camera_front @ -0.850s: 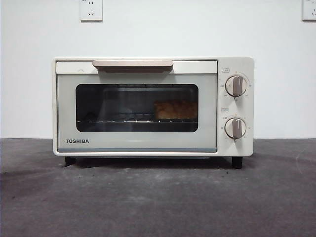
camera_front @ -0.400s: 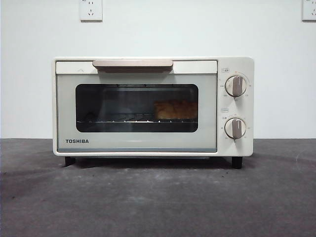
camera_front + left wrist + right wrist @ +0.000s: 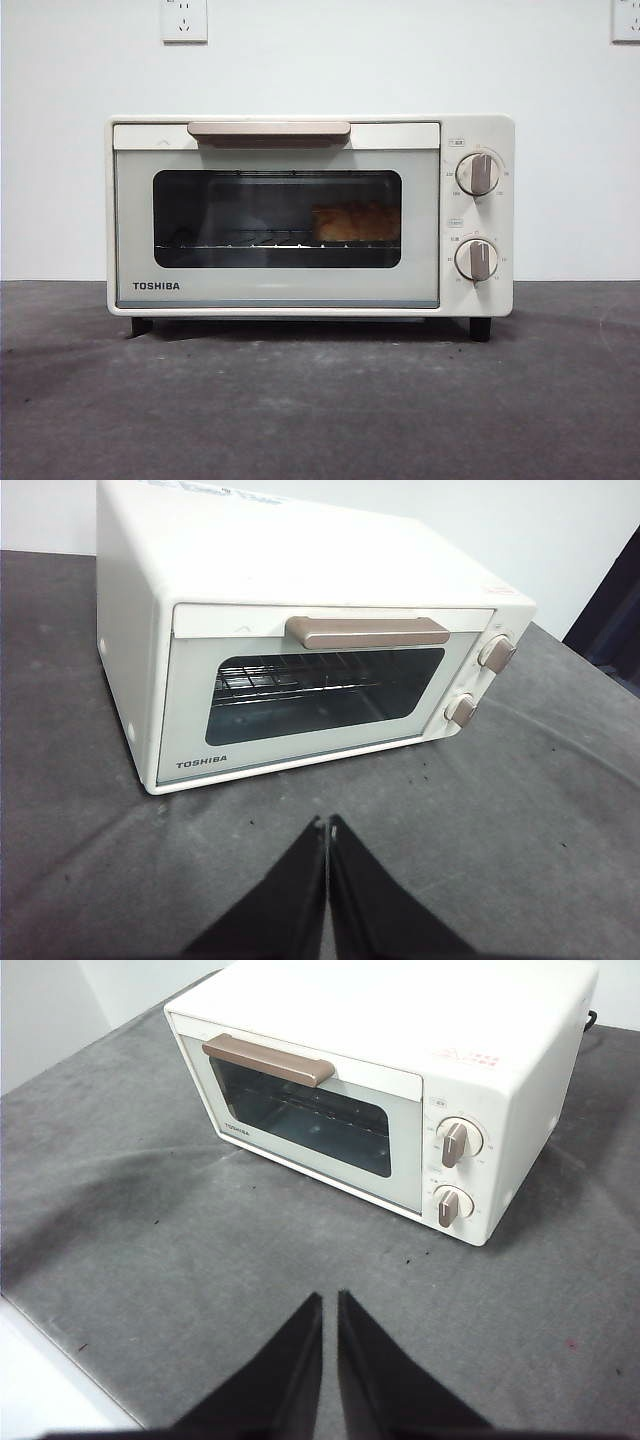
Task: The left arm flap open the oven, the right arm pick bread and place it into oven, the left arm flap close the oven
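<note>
The cream-white TOSHIBA oven (image 3: 300,215) stands on the grey mat with its door closed. The bread (image 3: 355,222) lies on the wire rack inside, at the right side of the dark window. The oven also shows in the left wrist view (image 3: 300,630) and the right wrist view (image 3: 400,1090); the bread cannot be made out in either. My left gripper (image 3: 327,825) is shut and empty, pulled back in front of the oven on its TOSHIBA-label side. My right gripper (image 3: 329,1300) is shut and empty, pulled back in front on the knob side. Neither arm shows in the front view.
The beige bar handle (image 3: 268,130) runs along the door's top. Two round knobs (image 3: 478,173) sit on the oven's right panel. The grey mat (image 3: 320,400) lies in front of the oven. Its edge and a white surface (image 3: 40,1390) show in the right wrist view.
</note>
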